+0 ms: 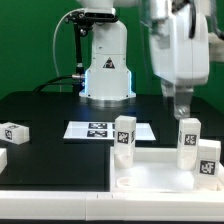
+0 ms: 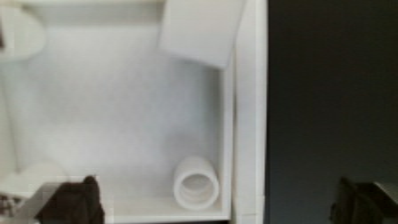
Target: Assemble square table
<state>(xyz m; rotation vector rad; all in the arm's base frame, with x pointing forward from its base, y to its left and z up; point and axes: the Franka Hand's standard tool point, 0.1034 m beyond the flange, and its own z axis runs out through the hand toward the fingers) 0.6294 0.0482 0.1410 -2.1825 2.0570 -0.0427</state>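
Note:
The white square table top [image 1: 160, 172] lies at the front of the exterior view's right, with a round corner hole [image 1: 127, 183] facing up. Three tagged legs stand upright on or at it: one at its far-left corner [image 1: 124, 138], two on the right [image 1: 189, 138] [image 1: 209, 157]. My gripper [image 1: 181, 104] hangs open above the table top's front rim, holding nothing. In the wrist view the fingertips [image 2: 75, 200] frame the top's rim [image 2: 246, 120] and a corner hole [image 2: 196, 184]. A leg [image 2: 205, 30] stands farther along, inside the rim.
The marker board [image 1: 108, 129] lies flat in front of the robot base [image 1: 108, 70]. Two more tagged legs lie on the black table at the exterior view's left [image 1: 14, 132] [image 1: 2, 158]. Bare black table [image 2: 329, 100] runs beside the rim.

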